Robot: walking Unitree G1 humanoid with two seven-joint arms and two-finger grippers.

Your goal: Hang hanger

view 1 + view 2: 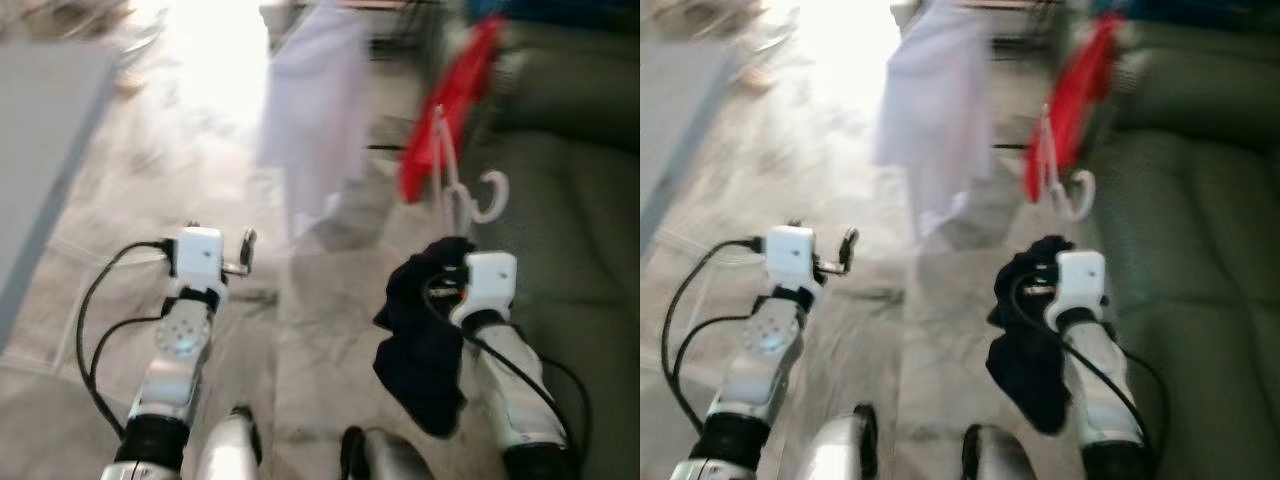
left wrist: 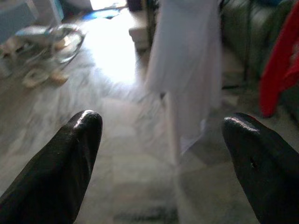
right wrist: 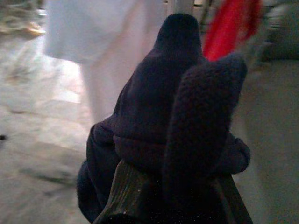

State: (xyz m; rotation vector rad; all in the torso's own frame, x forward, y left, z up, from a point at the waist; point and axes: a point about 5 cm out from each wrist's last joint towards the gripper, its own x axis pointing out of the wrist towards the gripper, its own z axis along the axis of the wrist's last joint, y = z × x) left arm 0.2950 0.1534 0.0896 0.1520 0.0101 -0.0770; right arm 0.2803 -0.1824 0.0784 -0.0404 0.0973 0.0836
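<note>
Clutching a dark cloth [image 1: 425, 335] that drapes over and hides its fingers, the right gripper [image 1: 452, 262] is raised at the robot's right, and a white hanger [image 1: 462, 195] stands up from it with its hook curling just above the wrist housing (whether the fingers pinch the hanger itself or the cloth around it cannot be told, since the right wrist view shows fabric wrapped over both). Just beyond the hook hangs a red garment [image 1: 448, 105], and to its left a white garment [image 1: 315, 110] hangs down to near the floor, the two with a gap between them. A grey-green sofa [image 1: 575, 240] runs along the right side, its front edge close beside the right arm. The left gripper [image 2: 163, 154] is held out over the pale stone floor [image 1: 130, 220], fingers [image 2: 60, 163] spread wide with nothing between them. Open floor stretches ahead on the left toward a bright patch of light, bounded at far left by the edge of a grey panel [image 1: 45, 130]. All views are blurred.
</note>
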